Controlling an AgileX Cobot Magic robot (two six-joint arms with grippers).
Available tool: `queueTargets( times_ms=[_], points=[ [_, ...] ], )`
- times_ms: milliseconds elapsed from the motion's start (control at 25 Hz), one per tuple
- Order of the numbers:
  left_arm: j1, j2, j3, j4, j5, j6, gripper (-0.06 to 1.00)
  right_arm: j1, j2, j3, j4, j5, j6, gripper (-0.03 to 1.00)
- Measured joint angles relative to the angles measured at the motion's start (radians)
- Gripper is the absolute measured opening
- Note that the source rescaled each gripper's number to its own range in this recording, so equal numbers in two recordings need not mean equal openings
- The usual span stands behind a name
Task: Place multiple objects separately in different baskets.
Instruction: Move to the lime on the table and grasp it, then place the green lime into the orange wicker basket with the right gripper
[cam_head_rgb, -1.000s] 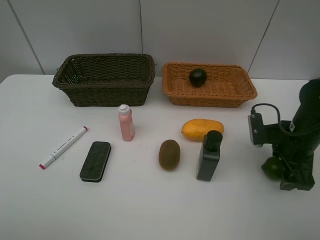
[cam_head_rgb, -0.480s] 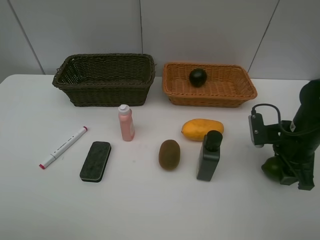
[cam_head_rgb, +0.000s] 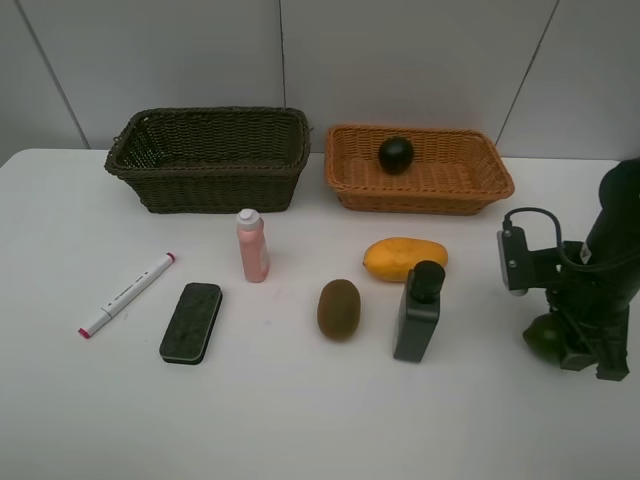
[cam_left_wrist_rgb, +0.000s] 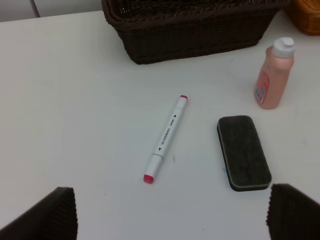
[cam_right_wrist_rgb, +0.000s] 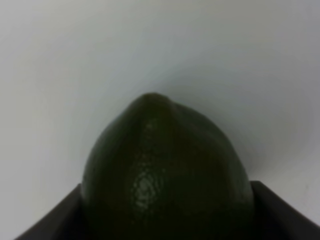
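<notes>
**Green lime (cam_head_rgb: 541, 336) gripped on the table**

It sits on the white table (cam_head_rgb: 300, 420), right of the dark green bottle (cam_head_rgb: 417, 325), with the fingers of the right gripper (cam_right_wrist_rgb: 165, 217) closed partway against both its sides. The left gripper (cam_left_wrist_rgb: 170, 215) hangs above the white marker (cam_left_wrist_rgb: 165, 138) and black eraser (cam_left_wrist_rgb: 243, 151), fingers spread wide, holding nothing. A dark mangosteen (cam_head_rgb: 396, 154) lies in the orange-tan basket (cam_head_rgb: 420, 198).

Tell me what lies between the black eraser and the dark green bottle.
The brown kiwi, apart from both the black eraser and the dark green bottle; the exterior high view shows it.
</notes>
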Motion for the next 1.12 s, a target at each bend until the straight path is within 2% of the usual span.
queueTargets(
  times_ms=[640,920,1120],
  points=[
    [0.0,0.0,0.0,0.0,0.0,0.0,1.0,0.0,0.0,-0.013,0.011,0.009,0.0,0.48],
    [0.0,0.0,0.0,0.0,0.0,0.0,1.0,0.0,0.0,-0.157,0.091,0.13,0.022,0.48],
    [0.0,0.0,0.0,0.0,0.0,0.0,1.0,0.0,0.0,-0.28,0.11,0.235,0.022,0.48]
  ],
)
